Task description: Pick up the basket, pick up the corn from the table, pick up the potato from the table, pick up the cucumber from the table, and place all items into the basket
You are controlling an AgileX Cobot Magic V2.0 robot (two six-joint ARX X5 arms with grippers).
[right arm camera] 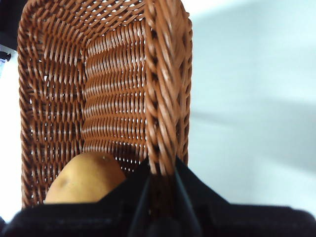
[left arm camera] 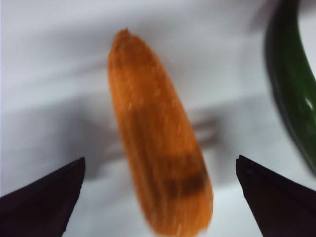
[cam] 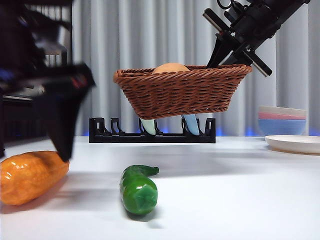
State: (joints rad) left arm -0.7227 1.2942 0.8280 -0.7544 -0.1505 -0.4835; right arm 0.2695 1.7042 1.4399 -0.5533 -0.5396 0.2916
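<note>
The right gripper (right arm camera: 160, 185) is clenching its fingers on the basket (cam: 182, 90) rim, holding it clear above the tabletop (cam: 225, 190) at upper centre. The potato (right arm camera: 86, 177) is sitting inside. At lower left, the left gripper (left arm camera: 158, 192) is hanging with fingers spread, straddling the corn (left arm camera: 158, 148). The cucumber (cam: 138, 190) is lying just beside, bottom centre, with open tabletop to its right.

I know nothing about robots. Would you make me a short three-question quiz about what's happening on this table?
1. True or false: the potato is already in the basket.
2. Which vegetable lies between the left hand's open jaws: A corn, B cucumber, C potato?
3. What grips the raised basket's rim?

Key: 1 true. 2 A. 3 the right hand, shut on the rim.
</note>
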